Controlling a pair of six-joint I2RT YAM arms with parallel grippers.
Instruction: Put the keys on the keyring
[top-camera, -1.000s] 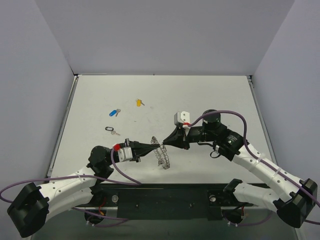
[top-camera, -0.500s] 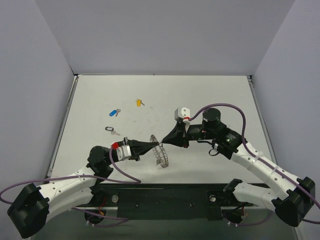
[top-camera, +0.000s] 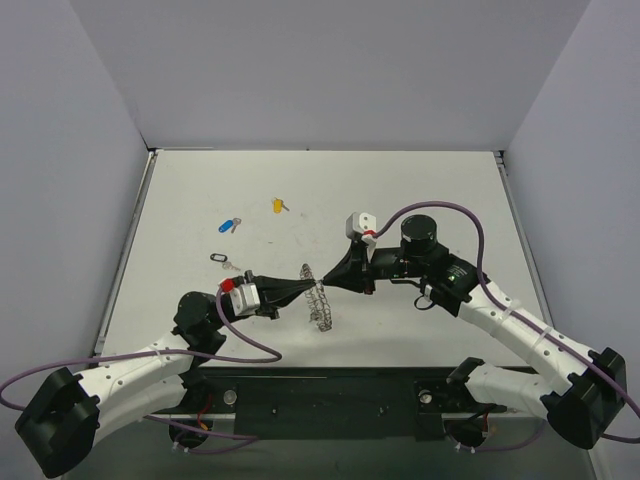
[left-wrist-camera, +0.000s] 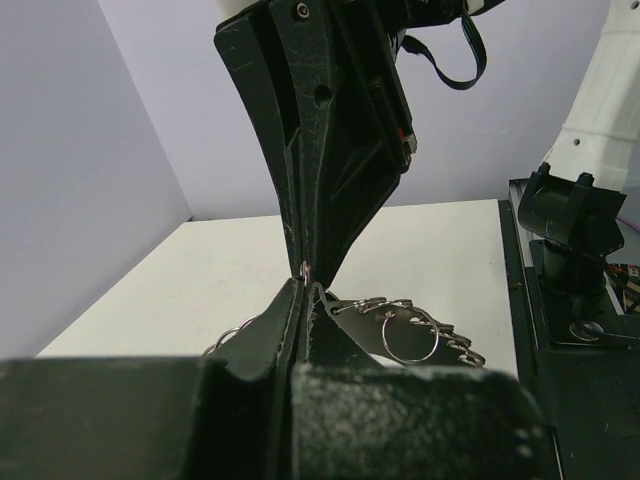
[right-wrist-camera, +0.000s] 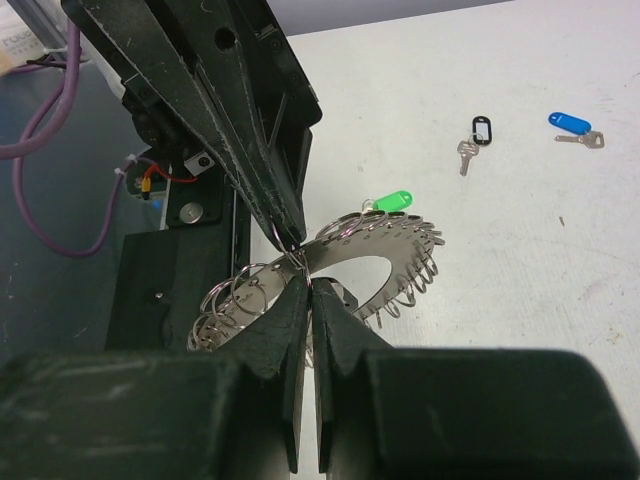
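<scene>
The keyring (top-camera: 319, 306) is a flat silvery ring plate edged with many small wire rings. It hangs tilted above the table between my two grippers. My left gripper (top-camera: 311, 288) and right gripper (top-camera: 325, 285) meet tip to tip, each shut on a small wire ring at the plate's top edge. The left wrist view shows my left gripper (left-wrist-camera: 305, 285) with the keyring (left-wrist-camera: 430, 325) behind it. The right wrist view shows my right gripper (right-wrist-camera: 308, 283), the keyring (right-wrist-camera: 400, 250) and a green key (right-wrist-camera: 392, 201) at its far rim. Blue (top-camera: 229, 225), yellow (top-camera: 279, 206) and black (top-camera: 220, 259) keys lie on the table.
The white table (top-camera: 440, 190) is bounded by grey walls on three sides. A black base rail (top-camera: 330, 385) runs along the near edge. The loose keys lie at the left and back of the table, apart from both arms. The second black key is not in view.
Both grippers and the keyring held between them have shifted slightly left and away from the near edge. The loose keys have not moved.
</scene>
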